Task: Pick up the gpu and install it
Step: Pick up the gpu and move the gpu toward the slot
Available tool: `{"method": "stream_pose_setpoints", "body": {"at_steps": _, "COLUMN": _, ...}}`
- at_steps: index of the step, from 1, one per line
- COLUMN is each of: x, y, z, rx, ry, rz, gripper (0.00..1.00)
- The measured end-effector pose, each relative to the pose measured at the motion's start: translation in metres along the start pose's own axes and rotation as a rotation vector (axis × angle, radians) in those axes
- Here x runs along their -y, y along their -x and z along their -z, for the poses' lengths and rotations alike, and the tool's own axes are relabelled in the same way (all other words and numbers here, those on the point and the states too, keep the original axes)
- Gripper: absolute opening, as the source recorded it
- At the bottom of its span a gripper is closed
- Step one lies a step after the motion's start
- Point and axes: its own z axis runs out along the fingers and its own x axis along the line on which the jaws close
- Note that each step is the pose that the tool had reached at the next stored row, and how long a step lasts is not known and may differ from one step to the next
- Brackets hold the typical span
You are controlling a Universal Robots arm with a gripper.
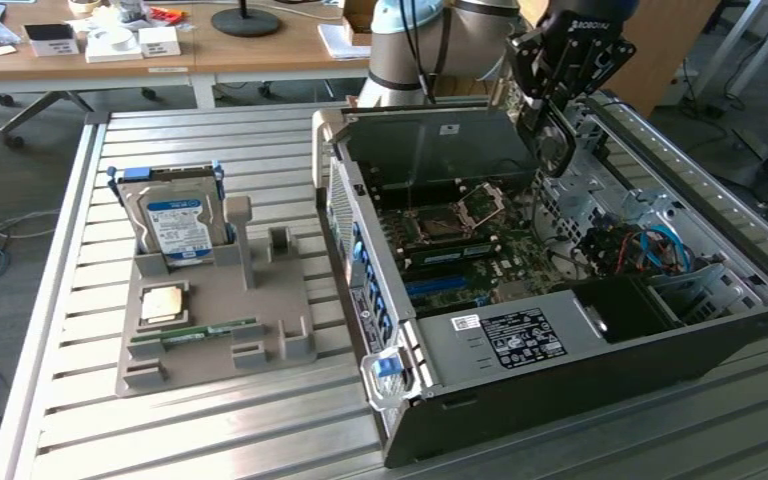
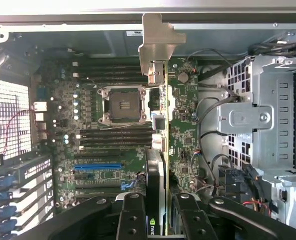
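- Exterior view: an open computer case lies on the slatted metal counter. Beside it, a grey holder carries a hard drive with a blue-white label and a memory stick. The pincer hangs over the case's far end, with the gpu clamped beneath it.
- Wrist view: the pincer grips the gpu edge-on above the motherboard. The blue slot is on one side and the drive cage on the other. An NVIDIA mark shows between the fingers.
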Motion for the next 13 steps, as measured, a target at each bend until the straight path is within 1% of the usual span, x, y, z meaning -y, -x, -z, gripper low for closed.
{"method": "stream_pose_setpoints", "body": {"at_steps": 3, "x": -0.0001, "y": 0.0024, "z": -0.0001, "rx": 0.0, "ry": 0.0, "rz": 0.0, "gripper": 0.27}}
{"method": "stream_pose_setpoints", "body": {"at_steps": 9, "x": -0.0002, "y": 0.003, "z": -0.0001, "rx": 0.0, "ry": 0.0, "rz": 0.0, "gripper": 0.27}}
{"method": "stream_pose_setpoints", "body": {"at_steps": 13, "x": -0.0004, "y": 0.0076, "z": -0.0003, "rx": 0.0, "ry": -0.0001, "rz": 0.0, "gripper": 0.27}}
